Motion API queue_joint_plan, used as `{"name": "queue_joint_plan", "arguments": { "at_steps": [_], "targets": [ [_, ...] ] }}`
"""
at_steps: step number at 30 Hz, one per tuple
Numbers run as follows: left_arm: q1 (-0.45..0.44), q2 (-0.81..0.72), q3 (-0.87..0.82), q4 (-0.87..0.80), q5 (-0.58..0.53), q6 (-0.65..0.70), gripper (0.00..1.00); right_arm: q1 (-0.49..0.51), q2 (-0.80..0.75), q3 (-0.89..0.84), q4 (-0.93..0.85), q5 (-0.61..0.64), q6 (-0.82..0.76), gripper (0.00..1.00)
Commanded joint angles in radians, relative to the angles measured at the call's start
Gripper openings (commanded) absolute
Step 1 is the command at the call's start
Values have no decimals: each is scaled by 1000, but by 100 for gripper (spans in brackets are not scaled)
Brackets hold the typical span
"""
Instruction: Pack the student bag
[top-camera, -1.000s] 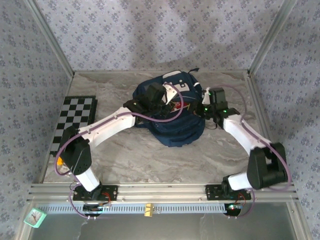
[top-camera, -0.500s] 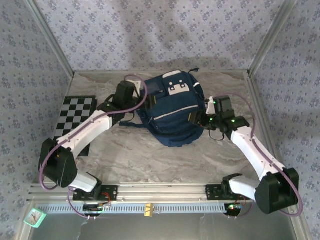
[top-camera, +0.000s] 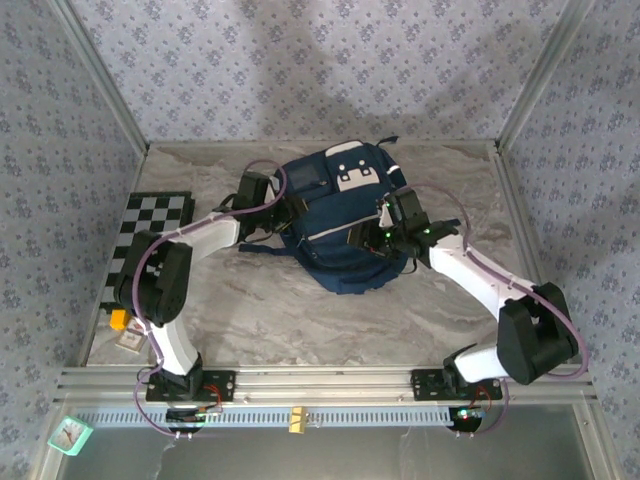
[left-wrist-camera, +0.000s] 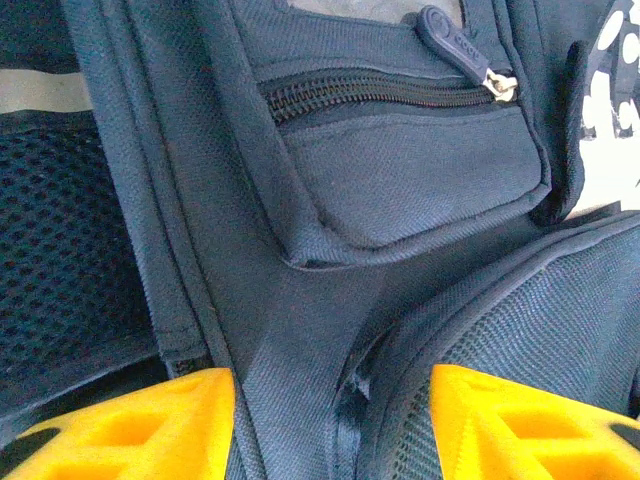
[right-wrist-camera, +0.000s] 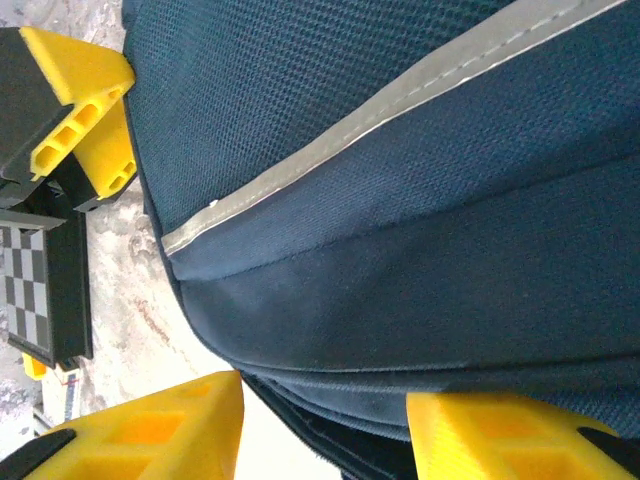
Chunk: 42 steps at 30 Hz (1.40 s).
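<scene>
Parted to a middling gap at the left fingers (left-wrist-camera: 130, 425), with a seam of the student bag (left-wrist-camera: 280, 330) running up between them and no cloth visibly pinched. Same at the right fingers (right-wrist-camera: 150, 425): half spread, aimed at the bag's mesh flank and its grey trim stripe (right-wrist-camera: 400, 110), gripping nothing. Wider on both sides than a second ago, when much nearer shut.

Moved as well. A second back, reaching over the bag's top from the left, with something reddish showing at its opening. Half a second back, drawn clear to the left, leaving the bag front up with the white buckle patch (top-camera: 350, 175) showing. Now brought in again from both flanks: left fingers at the bag's left side beside the zipped pocket (left-wrist-camera: 410, 175), right fingers carried from just beside the right edge onto the right flank.

Bag itself much where it was, at the far middle of the desk (top-camera: 300, 310).

Probably means one item dropped in and let go, with a squaring-up or closing of the bag being set up next. Perhaps not finished: a small orange thing (top-camera: 118, 318) lying outside the bag, near the checkered mat (top-camera: 150, 235) at the desk's left.
</scene>
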<state>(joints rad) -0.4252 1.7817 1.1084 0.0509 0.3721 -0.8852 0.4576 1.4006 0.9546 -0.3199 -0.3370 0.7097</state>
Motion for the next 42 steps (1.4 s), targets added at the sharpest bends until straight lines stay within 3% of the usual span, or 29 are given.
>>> {"name": "queue_joint_plan", "arguments": {
  "at_steps": [1,3,7,14,19,24,29,32,39,42],
  "targets": [
    [-22,21,62,81,56,-19,51,-23,35,34,16,16,13,48],
    [-33,43,85,69,73,-15,48,-45,57,36,11,6,10,48],
    [-45,62,114,55,90,-16,28,-84,84,42,27,-9,-16,48],
    [-108,24,102,46,114,-39,3,-174,151,122,-37,-14,-139,49],
    [-204,-16,52,49,25,-117,0,-260,196,203,-95,-13,-222,50],
    [-254,3,67,81,-53,-198,0,-266,148,265,-222,45,-315,54],
    [-278,23,87,84,-114,-269,0,-209,-3,179,-348,182,-332,58],
    [-282,41,83,107,-116,-336,0,-144,-92,98,-397,274,-237,58],
    [-320,56,75,153,-144,-415,0,89,-171,-10,-325,364,-69,57],
    [-331,53,75,158,-156,-423,0,157,-140,-30,-231,413,-24,52]
  ]
}}
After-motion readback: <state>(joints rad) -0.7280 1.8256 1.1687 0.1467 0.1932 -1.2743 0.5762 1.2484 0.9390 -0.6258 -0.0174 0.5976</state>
